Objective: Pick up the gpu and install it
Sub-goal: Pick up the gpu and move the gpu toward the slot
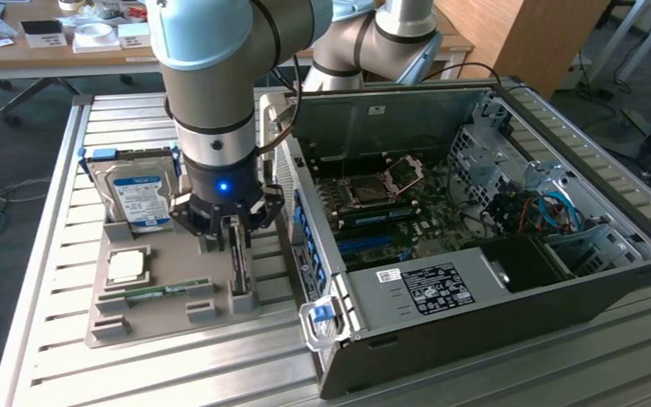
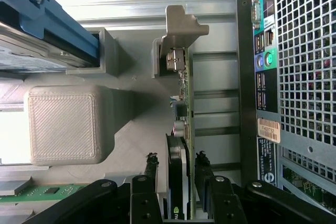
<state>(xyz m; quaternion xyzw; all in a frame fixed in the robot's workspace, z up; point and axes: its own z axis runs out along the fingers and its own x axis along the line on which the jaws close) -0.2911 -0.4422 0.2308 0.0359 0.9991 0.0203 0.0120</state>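
The open jaws straddle the thin dark gpu card point(image 2: 178, 182) standing on edge in the grey plastic holder point(image 2: 63, 124) — a sound grip wants them centred, square on both faces.

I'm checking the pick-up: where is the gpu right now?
The gpu stands on edge in the grey tray, on the exterior view's left of the open computer case, between the open fingers of the end effector.

The silver arm point(image 1: 207, 93) has pale-blue caps and a black pincer point(image 1: 231, 248).
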